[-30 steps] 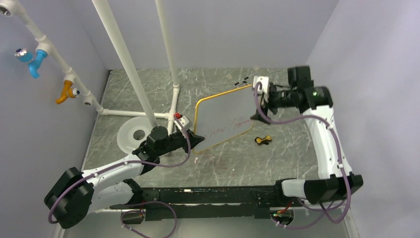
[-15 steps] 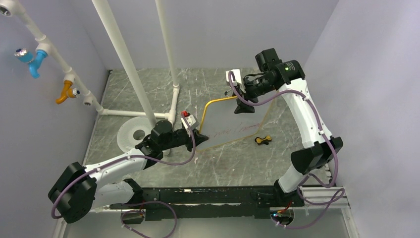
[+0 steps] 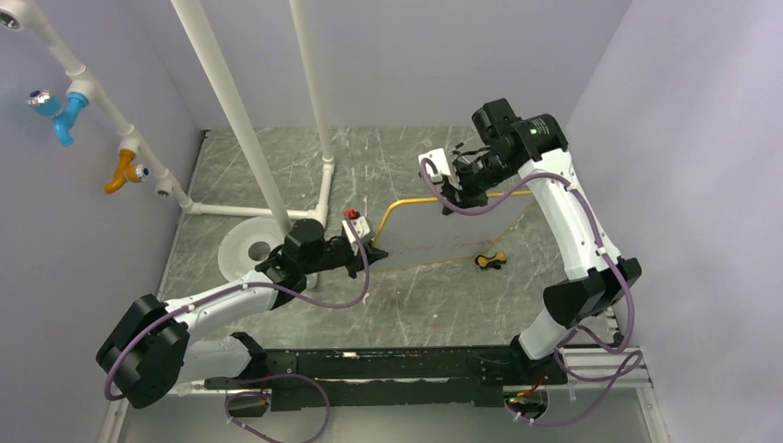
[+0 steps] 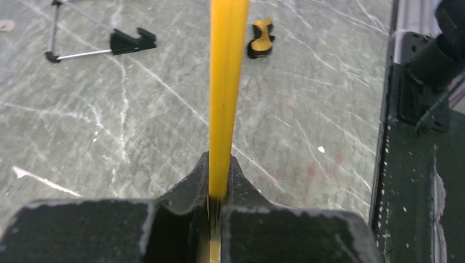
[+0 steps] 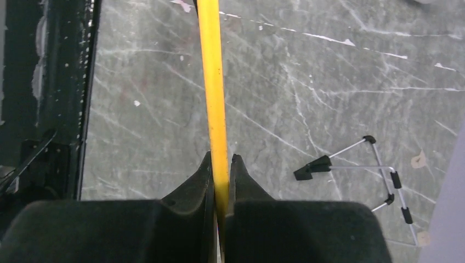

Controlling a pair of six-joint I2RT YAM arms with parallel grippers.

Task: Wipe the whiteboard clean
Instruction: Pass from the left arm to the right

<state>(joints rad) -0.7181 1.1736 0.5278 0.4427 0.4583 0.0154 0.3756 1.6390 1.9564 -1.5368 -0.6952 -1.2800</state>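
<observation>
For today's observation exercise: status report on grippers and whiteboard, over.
Left gripper shut on whiteboard frame. Right gripper shut on opposite frame edge. Board steeply tilted between them. Yellow-black clip lies beside it, apart.

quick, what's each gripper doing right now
left gripper: closed, holding the whiteboard by its yellow frame edge
right gripper: closed, holding the whiteboard by its frame edge too

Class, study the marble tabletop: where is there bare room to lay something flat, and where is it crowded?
Bare: the near strip between the whiteboard and the black rail, and the far-left corner behind the white floor pipe. Crowded: around the white disc and beside the yellow clip.
</observation>
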